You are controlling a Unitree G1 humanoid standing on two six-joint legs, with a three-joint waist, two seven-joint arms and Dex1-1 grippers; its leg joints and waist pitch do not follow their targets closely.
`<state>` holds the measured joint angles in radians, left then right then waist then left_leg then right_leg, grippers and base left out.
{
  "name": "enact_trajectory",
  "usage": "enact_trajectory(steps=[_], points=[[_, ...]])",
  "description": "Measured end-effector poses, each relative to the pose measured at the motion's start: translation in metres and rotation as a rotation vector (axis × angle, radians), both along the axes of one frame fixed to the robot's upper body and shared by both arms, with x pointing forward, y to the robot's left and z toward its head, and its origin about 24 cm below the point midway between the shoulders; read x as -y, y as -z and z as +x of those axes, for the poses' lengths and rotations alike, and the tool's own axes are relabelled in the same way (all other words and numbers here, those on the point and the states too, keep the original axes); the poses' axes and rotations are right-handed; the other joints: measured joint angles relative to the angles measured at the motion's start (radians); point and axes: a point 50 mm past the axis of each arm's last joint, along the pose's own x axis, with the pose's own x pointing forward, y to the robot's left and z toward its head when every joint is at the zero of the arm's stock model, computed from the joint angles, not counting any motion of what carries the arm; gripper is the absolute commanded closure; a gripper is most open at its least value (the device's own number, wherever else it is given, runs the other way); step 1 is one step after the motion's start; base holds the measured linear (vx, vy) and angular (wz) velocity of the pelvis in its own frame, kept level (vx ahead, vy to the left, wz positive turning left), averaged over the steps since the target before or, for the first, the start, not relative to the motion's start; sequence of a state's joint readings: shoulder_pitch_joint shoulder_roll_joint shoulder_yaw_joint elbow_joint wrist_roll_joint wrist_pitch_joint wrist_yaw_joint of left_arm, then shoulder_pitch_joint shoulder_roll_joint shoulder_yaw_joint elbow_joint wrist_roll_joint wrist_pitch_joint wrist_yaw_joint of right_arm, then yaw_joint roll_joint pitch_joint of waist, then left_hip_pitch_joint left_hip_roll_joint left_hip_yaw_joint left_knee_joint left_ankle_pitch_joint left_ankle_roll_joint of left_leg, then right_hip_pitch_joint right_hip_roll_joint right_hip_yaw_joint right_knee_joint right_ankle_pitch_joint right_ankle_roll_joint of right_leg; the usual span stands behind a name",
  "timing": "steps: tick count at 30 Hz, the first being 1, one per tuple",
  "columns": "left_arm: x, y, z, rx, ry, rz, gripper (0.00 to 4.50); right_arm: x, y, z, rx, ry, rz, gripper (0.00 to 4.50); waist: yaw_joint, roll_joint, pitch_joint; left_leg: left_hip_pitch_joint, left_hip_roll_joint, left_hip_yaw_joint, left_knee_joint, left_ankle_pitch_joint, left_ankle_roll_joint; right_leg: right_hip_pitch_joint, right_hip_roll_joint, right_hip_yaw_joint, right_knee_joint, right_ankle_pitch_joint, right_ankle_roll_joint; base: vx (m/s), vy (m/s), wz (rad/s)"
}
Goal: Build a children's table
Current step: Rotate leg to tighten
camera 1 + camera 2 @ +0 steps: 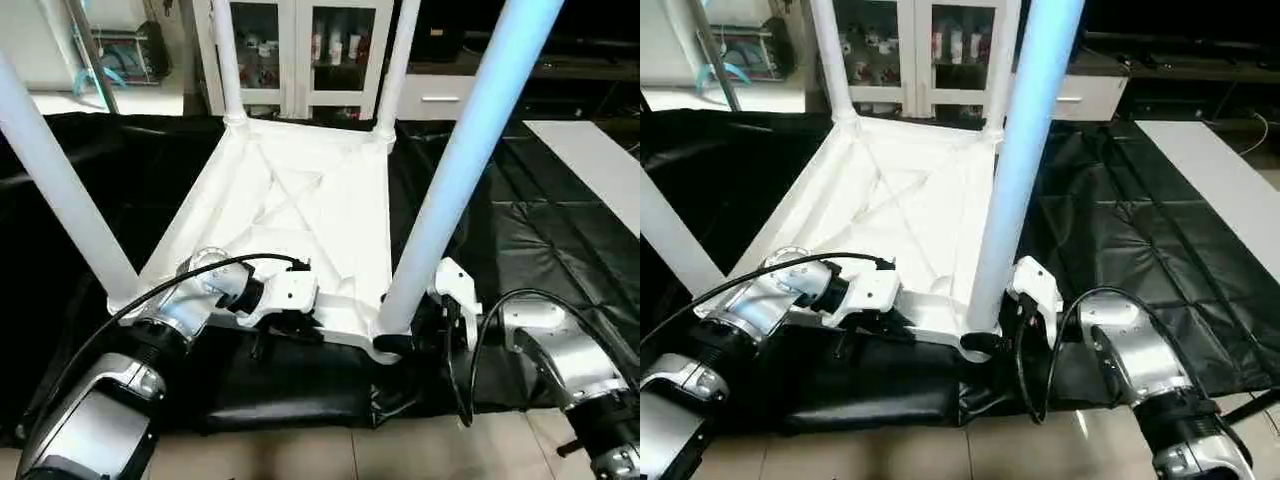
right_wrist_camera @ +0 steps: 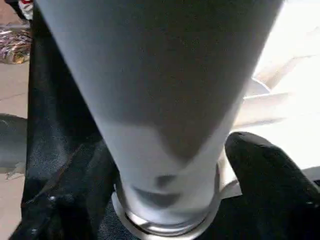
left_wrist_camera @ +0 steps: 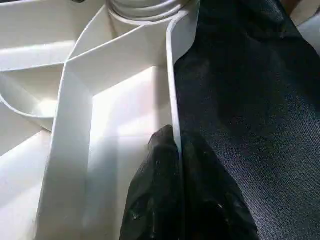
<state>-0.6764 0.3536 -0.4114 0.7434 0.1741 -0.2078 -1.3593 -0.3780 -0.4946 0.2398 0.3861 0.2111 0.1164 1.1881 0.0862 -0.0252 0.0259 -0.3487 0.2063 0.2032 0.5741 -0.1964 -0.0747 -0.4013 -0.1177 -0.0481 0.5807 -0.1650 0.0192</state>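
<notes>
While the left gripper [image 3: 177,165] pinches the tabletop [image 1: 300,200] rim — right gripper [image 2: 170,200] straddles a leg [image 2: 165,100].

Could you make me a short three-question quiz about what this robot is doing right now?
1. True or false: the tabletop lies with its ribbed underside facing up.
2. How many legs stand in its corner sockets? A) two B) three C) four
3. Fill in: the left end effector pinches the tabletop's ____.

Key:
1. True: the X-shaped ribs show on top.
2. C: two far legs and two near ones, among them the near right leg, whose base the right end effector holds with a finger on each side.
3. Rim: one black finger sits on each side of the thin white wall.
</notes>
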Motion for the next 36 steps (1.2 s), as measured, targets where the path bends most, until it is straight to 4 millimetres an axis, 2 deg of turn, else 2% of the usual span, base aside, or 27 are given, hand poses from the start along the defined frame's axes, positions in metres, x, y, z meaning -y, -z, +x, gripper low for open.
enact_trajectory(steps=[4, 5, 9, 13, 17, 20, 21, 23, 25, 27, 31, 34, 36], points=[[-0.001, 0.0, 0.0, -0.003, -0.005, 0.002, 4.5, -0.001, 0.002, 0.0, -0.01, -0.022, 0.004, 1.32, -0.001, -0.003, -0.003, 0.0, 0.0, 0.001, 0.0, 0.0, 0.0, 0.0, 0.0, 0.001, 0.0, 0.0, 0.0, 0.0, 0.0, 0.0], [-0.001, 0.0, 0.0, -0.004, -0.005, 0.003, 4.5, -0.001, 0.002, 0.0, -0.01, -0.024, 0.004, 1.55, -0.001, -0.004, -0.004, 0.0, 0.0, 0.001, 0.0, 0.0, 0.0, 0.0, 0.0, 0.002, 0.0, 0.0, 0.0, 0.0, 0.0, 0.0], [-0.001, 0.0, 0.0, -0.004, -0.007, 0.004, 4.5, -0.001, 0.001, 0.001, -0.009, -0.042, 0.002, 1.87, -0.002, -0.004, -0.005, 0.0, 0.0, 0.001, 0.0, 0.0, 0.0, 0.0, 0.001, 0.002, 0.0, 0.0, 0.0, 0.0, 0.0, 0.0], [-0.001, 0.0, 0.0, -0.008, -0.011, 0.006, 4.5, -0.001, 0.002, 0.002, -0.008, -0.048, 0.002, 1.94, -0.002, -0.005, -0.007, 0.0, 0.001, 0.001, 0.0, 0.0, 0.0, 0.0, 0.002, 0.003, 0.0, 0.0, 0.0, 0.0, 0.0, 0.0], [-0.005, 0.002, 0.001, -0.015, -0.046, 0.009, 4.5, -0.004, 0.008, 0.004, -0.026, -0.001, 0.029, 1.99, -0.007, -0.011, -0.012, 0.001, 0.001, 0.0, 0.0, 0.0, 0.0, 0.001, 0.005, 0.005, 0.0, 0.0, 0.0, 0.0, 0.0, 0.0], [-0.012, 0.003, 0.004, -0.008, -0.123, 0.009, 4.5, -0.013, 0.016, 0.01, -0.029, 0.121, 0.076, 1.99, -0.036, -0.015, -0.014, 0.003, 0.0, -0.003, 0.0, 0.0, 0.0, 0.001, 0.006, 0.006, -0.002, 0.0, 0.0, 0.0, 0.0, 0.0], [-0.013, 0.003, 0.008, -0.006, -0.18, 0.002, 4.5, -0.017, 0.018, 0.016, -0.025, 0.199, 0.096, 2.0, -0.052, -0.015, -0.013, 0.003, 0.0, -0.004, 0.001, 0.0, 0.0, 0.0, 0.006, 0.006, -0.003, -0.001, 0.001, 0.0, 0.0, 0.0], [-0.008, 0.004, 0.015, 0.009, -0.287, -0.008, 4.5, -0.025, 0.021, 0.027, -0.016, 0.393, 0.127, 2.01, -0.071, -0.016, -0.011, 0.002, -0.001, -0.008, 0.003, 0.0, 0.0, -0.003, 0.006, 0.005, -0.005, -0.002, 0.003, -0.068, 0.011, -0.12], [-0.001, 0.004, 0.021, 0.017, -0.36, -0.021, 4.5, -0.029, 0.022, 0.035, -0.011, 0.521, 0.133, 2.01, -0.083, -0.012, -0.009, 0.001, -0.003, -0.013, 0.005, 0.0, 0.0, -0.003, 0.006, 0.003, -0.008, -0.002, 0.003, -0.069, 0.014, -0.12], [0.006, 0.005, 0.026, 0.034, -0.424, -0.032, 4.5, -0.032, 0.023, 0.041, 0.003, 0.619, 0.124, 2.01, -0.086, -0.008, -0.008, 0.002, -0.005, -0.016, 0.005, 0.0, 0.0, -0.004, 0.006, 0.002, -0.012, -0.002, 0.003, 0.0, 0.0, 0.0], [0.035, 0.007, 0.039, 0.083, -0.636, -0.059, 4.5, -0.046, 0.022, 0.062, 0.032, 0.984, 0.119, 2.01, -0.093, -0.002, -0.002, -0.003, -0.013, -0.027, 0.004, 0.0, 0.0, -0.005, 0.004, -0.002, -0.025, -0.002, 0.003, 0.0, 0.0, 0.0], [0.05, 0.007, 0.042, 0.113, -0.689, -0.072, 4.5, -0.051, 0.02, 0.069, 0.042, 1.146, 0.115, 2.02, -0.094, 0.009, 0.002, -0.004, -0.016, -0.03, 0.003, 0.0, 0.0, -0.001, 0.003, -0.003, -0.036, -0.002, 0.003, 0.0, 0.0, 0.0], [0.056, 0.007, 0.043, 0.139, -0.704, -0.074, 4.5, -0.059, 0.019, 0.073, 0.043, 1.225, 0.124, 2.02, -0.093, 0.011, 0.002, -0.008, -0.018, -0.03, 0.001, 0.0, 0.001, -0.002, 0.002, -0.003, -0.04, -0.002, 0.003, 0.0, 0.0, 0.0]])
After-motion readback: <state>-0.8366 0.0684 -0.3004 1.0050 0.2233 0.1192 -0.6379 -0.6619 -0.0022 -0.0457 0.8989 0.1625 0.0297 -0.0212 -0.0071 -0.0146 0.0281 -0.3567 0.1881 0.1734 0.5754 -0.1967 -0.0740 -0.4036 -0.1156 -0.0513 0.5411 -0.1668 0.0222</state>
